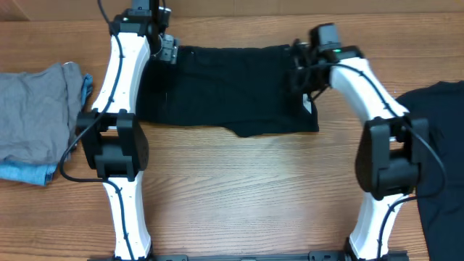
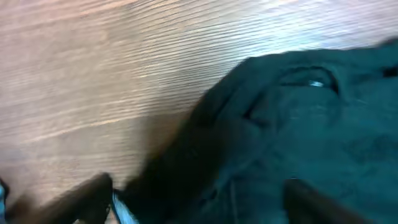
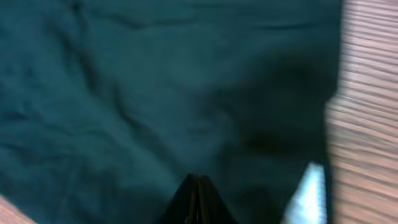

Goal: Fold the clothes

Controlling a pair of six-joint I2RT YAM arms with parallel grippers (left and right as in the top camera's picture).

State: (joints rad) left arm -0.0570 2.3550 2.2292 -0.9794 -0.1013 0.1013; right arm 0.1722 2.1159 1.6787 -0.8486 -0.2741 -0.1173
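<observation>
- The black garment (image 1: 225,90) lies flat on the table (image 1: 239,196) as a wide band. Its long axis runs straight from one gripper to the other.
- The left gripper (image 1: 168,49) hangs at the band's far left corner. From there the cloth spreads to its right and back towards the arm bases.
- In the left wrist view its fingers (image 2: 93,196) stand wide apart, released. Dark cloth lies under and between them, and bare wood is off to their left.
- The right gripper (image 1: 304,76) sits over the band's right end, with nearly all the cloth stretching away to its left.
- In the right wrist view its tips are clenched to a point right over the fabric. Whether a pinch of cloth is caught between them cannot be told.
- A white label (image 3: 308,190) shows just to the right of those tips, at the cloth's edge, with wood beyond it.
- Each arm has one short end of the band, and neither is nearer its middle. The next fold probably carries one short end along the long axis over to the other.
- A second black garment (image 1: 438,138) lies well apart, to the right of the right gripper and nearer the bases.
</observation>
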